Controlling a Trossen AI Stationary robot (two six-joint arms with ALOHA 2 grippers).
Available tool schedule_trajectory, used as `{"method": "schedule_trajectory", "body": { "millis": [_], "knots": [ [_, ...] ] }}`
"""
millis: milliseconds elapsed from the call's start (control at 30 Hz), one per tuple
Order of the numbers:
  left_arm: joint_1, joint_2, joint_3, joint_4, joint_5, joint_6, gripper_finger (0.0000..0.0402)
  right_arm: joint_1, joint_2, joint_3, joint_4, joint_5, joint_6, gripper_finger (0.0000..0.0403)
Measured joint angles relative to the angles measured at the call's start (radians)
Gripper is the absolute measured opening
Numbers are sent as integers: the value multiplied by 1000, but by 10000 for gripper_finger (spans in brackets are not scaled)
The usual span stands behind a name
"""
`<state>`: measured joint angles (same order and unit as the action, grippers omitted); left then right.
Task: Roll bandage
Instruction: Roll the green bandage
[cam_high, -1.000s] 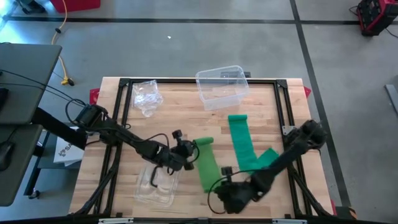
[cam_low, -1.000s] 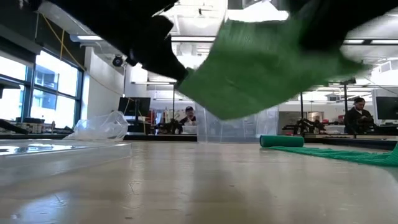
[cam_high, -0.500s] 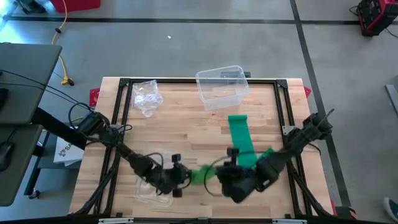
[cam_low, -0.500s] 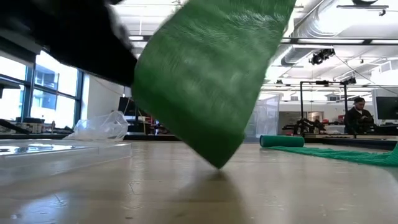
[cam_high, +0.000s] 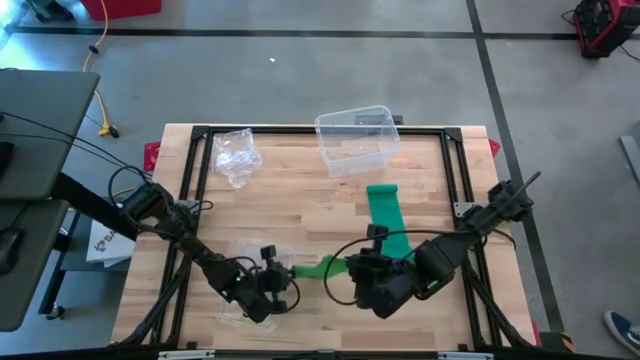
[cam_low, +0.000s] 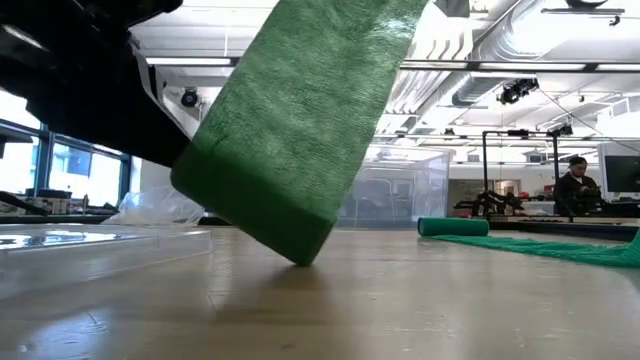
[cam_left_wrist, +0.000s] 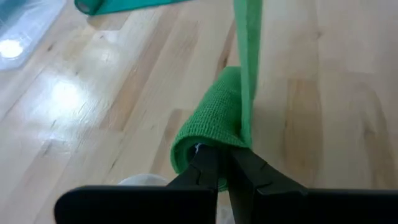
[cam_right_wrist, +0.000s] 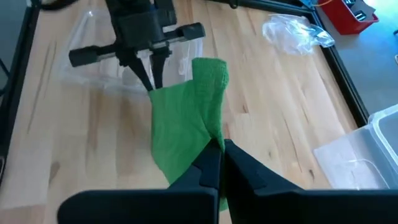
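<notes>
Green bandage (cam_high: 322, 267): crepe strip, one end folded over. My left pincer (cam_left_wrist: 225, 167) is clamped on that fold; my right pincer (cam_right_wrist: 219, 155) clamps the far end, strip stretched between above the bench (cam_high: 290, 190).

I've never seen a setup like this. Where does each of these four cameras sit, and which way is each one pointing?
High view: above the table, looking straight down; both arms show.
Low view: at tabletop height, looking level into the room; the green bandage fills it.
Left wrist view: on the left arm, past the left gripper pinching the bandage.
Right wrist view: on the right arm, past the right gripper; the left gripper shows beyond.
All four share the bandage.
</notes>
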<state>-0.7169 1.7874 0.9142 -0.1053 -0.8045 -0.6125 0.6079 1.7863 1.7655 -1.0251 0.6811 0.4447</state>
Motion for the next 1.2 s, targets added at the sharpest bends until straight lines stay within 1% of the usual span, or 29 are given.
{"method": "schedule_trajectory", "body": {
  "millis": [100,167,267,367,433,500,533,633,700,767,833,900,967,1067,1200],
  "knots": [
    [-11,0,0,79,70,46,7,-26,0,1,-58,4,0,0],
    [-22,0,-1,151,148,73,7,-58,0,0,-109,17,0,0],
    [-41,0,-1,283,276,114,7,-117,-2,-27,-130,17,-16,0],
    [-67,0,-1,450,355,175,7,-183,0,-89,-101,-40,-77,0],
    [-89,0,-1,556,370,224,7,-223,-1,-161,-47,-92,-115,0],
    [-114,-1,-2,669,354,303,7,-247,-1,-252,12,-152,-149,0],
    [-126,-3,-2,722,337,352,7,-253,-1,-302,74,-190,-165,0],
    [-162,-20,-2,878,264,528,7,-250,0,-459,336,-335,-217,0],
    [-173,-37,-2,959,204,639,7,-241,0,-557,552,-409,-225,0],
    [-176,-46,-2,1035,147,732,7,-229,0,-633,776,-441,-217,0],
    [-170,-50,-2,1080,88,799,7,-206,0,-688,959,-454,-214,0],
    [-157,-51,-2,1098,30,834,7,-180,0,-720,1089,-452,-236,0],
    [-141,-51,-2,1098,-11,842,7,-155,0,-728,1149,-432,-245,5],
    [-116,-51,-2,1098,-20,826,7,-123,0,-721,1126,-392,-244,25],
    [-97,-51,-2,1097,-13,798,7,-103,-1,-714,1085,-379,-231,80]
  ]
}}
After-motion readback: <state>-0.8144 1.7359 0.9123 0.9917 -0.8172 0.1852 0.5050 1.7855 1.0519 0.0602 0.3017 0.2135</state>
